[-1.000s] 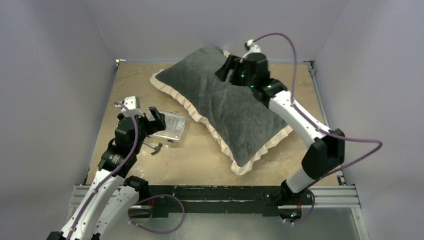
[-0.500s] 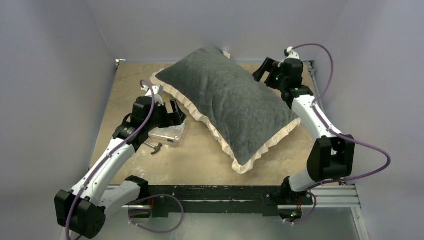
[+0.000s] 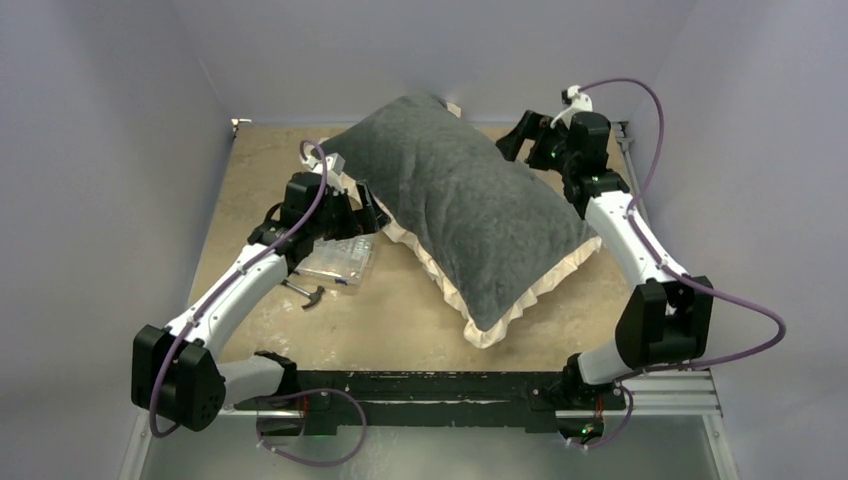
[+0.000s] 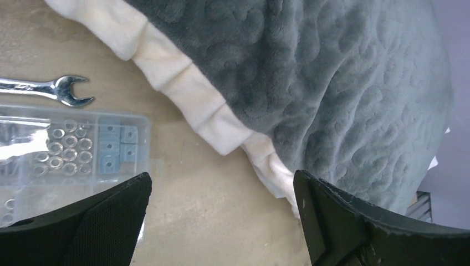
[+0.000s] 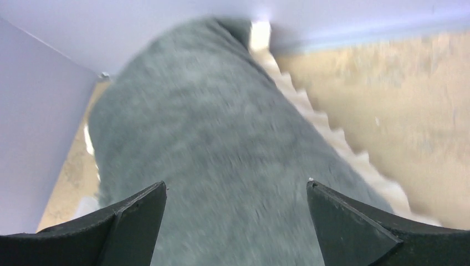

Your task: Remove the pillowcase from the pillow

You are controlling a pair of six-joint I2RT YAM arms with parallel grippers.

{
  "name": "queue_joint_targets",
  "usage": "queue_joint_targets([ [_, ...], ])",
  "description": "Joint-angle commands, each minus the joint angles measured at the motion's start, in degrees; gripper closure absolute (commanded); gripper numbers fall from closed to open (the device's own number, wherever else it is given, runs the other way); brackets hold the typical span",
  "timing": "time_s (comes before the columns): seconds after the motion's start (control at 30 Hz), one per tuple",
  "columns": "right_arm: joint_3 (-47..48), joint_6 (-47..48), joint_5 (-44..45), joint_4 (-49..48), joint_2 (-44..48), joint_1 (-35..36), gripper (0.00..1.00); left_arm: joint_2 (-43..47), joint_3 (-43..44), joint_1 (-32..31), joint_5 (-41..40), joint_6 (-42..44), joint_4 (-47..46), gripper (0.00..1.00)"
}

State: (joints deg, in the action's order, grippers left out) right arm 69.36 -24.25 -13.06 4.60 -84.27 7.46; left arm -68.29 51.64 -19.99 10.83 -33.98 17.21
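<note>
The pillowcase [image 3: 470, 205] is dark grey and quilted with a cream frill, and lies plump and diagonal across the table. The pillow is hidden inside it. My left gripper [image 3: 363, 212] is open at the case's left frilled edge. In the left wrist view the left gripper [image 4: 220, 176] has bare table between its fingers, and the frill [image 4: 188, 88] lies just ahead and beside the right finger. My right gripper [image 3: 520, 135] hovers open at the case's far right end. In the right wrist view the right gripper [image 5: 235, 184] looks along the grey pillowcase [image 5: 221, 127] and holds nothing.
A clear plastic parts box [image 3: 338, 258] lies under the left arm, with a small metal tool [image 3: 305, 293] in front of it. In the left wrist view the box [image 4: 66, 149] and a wrench [image 4: 55, 88] sit left of the frill. Walls enclose the table on three sides.
My left arm has reached forward from beside the plastic box to the pillowcase's left frill. My right gripper has come off the top of the case, moved to its far right end and opened wider.
</note>
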Motion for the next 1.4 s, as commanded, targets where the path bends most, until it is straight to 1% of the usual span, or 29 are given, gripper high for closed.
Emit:
queue_joint_targets([
  [0.0, 9.4, 3.4, -2.0, -4.2, -5.3, -0.1, 0.01, -2.7, 3.0, 0.1, 2.1, -3.3, -5.8, 0.01],
  [0.07, 12.7, 3.7, -2.1, -3.6, -9.7, -0.2, 0.01, -4.0, 3.5, 0.1, 1.9, -3.9, -7.2, 0.01],
  [0.17, 16.3, 3.6, -4.5, -4.3, -15.3, -0.2, 0.01, -6.1, 4.5, 0.1, 1.7, -4.4, -8.6, 0.02],
  [0.37, 20.4, 5.8, -12.7, -8.8, -27.4, 0.1, 0.01, -11.0, 6.2, 0.0, 1.5, -4.8, -10.7, 0.06],
  [0.47, 19.3, 5.8, -18.8, -12.1, -30.9, 1.3, 0.01, -14.5, 6.1, -0.6, 2.9, -4.9, -12.9, 0.14],
  [0.6, 17.1, 6.5, -21.5, -14.3, -33.0, 4.4, 0.01, -20.0, 6.0, -3.2, 4.4, -5.0, -15.6, 0.24],
  [0.67, 15.4, 6.5, -23.7, -15.9, -33.2, 5.5, 0.05, -22.8, 5.9, -4.9, 4.3, -5.5, -16.3, 0.26],
  [0.73, 14.2, 6.4, -25.0, -16.8, -33.1, 6.5, 0.11, -26.3, 5.9, -6.4, 4.5, -6.2, -19.3, 0.28],
  [0.83, 13.7, 6.6, -25.4, -16.8, -32.4, 7.9, 0.31, -30.2, 6.0, -8.5, 4.6, -7.4, -21.3, 0.3],
  [0.87, 13.7, 6.8, -25.2, -16.5, -31.9, 8.5, 0.39, -31.4, 6.2, -9.0, 4.8, -7.7, -21.8, 0.31],
  [0.9, 13.6, 6.8, -24.9, -16.2, -31.1, 8.8, 0.51, -32.3, 6.3, -9.5, 5.1, -8.1, -22.4, 0.31],
  [0.93, 13.6, 6.8, -24.6, -16.1, -30.0, 8.9, 0.6, -32.9, 6.4, -9.8, 5.2, -8.6, -22.9, 0.32],
  [1.0, 14.1, 7.1, -23.2, -15.1, -27.4, 8.9, 0.75, -33.7, 6.5, -10.3, 5.2, -9.5, -24.4, 0.32],
  [1.1, 17.4, 7.7, -16.5, -11.8, -23.6, 8.9, 1.0, -34.4, 8.3, -11.2, 4.6, -10.3, -25.6, 0.31],
  [1.2, 22.4, 8.7, -7.7, -7.4, -20.7, 9.0, 1.0, -36.2, 12.8, -12.5, 4.5, -10.0, -25.2, 0.31],
  [1.27, 25.7, 9.3, 0.8, -5.3, -18.1, 9.3, 1.0, -37.9, 16.5, -13.5, 4.4, -9.5, -24.4, 0.31],
  [1.37, 30.7, 10.4, 11.3, -2.3, -15.0, 10.3, 1.0, -40.8, 22.3, -14.9, 3.7, -9.1, -23.7, 0.3],
])
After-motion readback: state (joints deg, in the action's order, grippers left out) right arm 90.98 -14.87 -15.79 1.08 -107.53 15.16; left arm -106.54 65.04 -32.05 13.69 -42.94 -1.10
